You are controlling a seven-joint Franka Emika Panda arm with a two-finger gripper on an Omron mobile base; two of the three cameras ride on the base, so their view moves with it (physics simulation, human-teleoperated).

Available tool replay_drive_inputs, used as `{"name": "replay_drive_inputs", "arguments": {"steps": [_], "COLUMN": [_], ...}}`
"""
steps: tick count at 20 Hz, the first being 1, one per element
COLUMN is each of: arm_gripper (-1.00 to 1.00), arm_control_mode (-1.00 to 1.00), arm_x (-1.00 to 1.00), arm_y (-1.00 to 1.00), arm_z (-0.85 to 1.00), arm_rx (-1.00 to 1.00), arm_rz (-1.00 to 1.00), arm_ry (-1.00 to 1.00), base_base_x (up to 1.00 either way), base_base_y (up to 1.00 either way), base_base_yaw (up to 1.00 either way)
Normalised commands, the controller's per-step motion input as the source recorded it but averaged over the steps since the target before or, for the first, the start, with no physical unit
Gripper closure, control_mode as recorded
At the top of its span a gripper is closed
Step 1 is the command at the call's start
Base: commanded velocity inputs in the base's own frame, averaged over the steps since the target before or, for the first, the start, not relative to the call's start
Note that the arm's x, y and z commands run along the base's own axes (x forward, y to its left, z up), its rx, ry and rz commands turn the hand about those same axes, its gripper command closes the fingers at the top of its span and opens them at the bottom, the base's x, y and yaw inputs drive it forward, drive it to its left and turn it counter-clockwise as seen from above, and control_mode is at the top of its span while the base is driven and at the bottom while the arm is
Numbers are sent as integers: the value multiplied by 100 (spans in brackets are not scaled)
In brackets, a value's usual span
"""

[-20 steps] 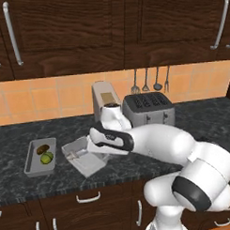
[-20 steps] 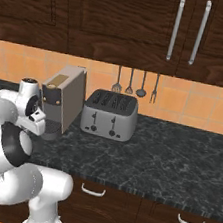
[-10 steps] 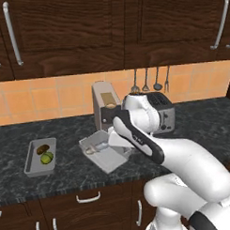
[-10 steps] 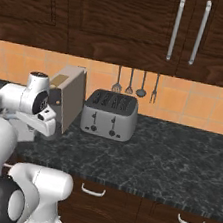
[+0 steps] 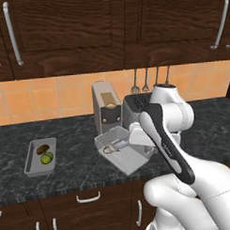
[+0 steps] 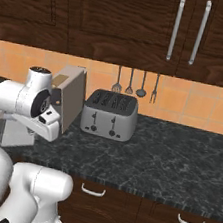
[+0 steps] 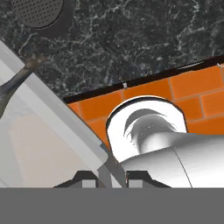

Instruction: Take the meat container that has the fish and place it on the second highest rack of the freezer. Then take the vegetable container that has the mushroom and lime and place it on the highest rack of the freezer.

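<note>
Above the counter, just in front of the toaster (image 5: pixel 135 106), I had the meat container (image 5: pixel 123 149) up in the gripper (image 7: pixel 111 175).

My claw was clamped on the tray's near rim, so the tray stretched away from it toward the vegetable container (image 5: pixel 41 156), tilted, with the fish (image 5: pixel 115 146) lying along that same line. I saw no freezer near the toaster, so I judged the carry would need a turn away from the wall.

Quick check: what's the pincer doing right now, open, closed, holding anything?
Pincer: closed on the rim of the fish container, which is lifted and tilted above the counter.
</note>
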Motion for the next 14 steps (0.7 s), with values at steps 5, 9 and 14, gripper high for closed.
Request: {"name": "replay_drive_inputs", "arguments": {"steps": [5, 9, 14], "arm_gripper": [100, 100, 100], "arm_control_mode": [-100, -100, -100], "arm_x": [-23, 2, -6], "arm_y": [-52, -61, -57], "arm_z": [64, 15, 0], "arm_rx": [0, 5, 18], "arm_rz": [-3, -20, -14], "arm_ry": [0, 0, 0], "base_base_x": [0, 0, 0], "base_base_y": [0, 0, 0], "base_base_yaw": [0, 0, 0]}}
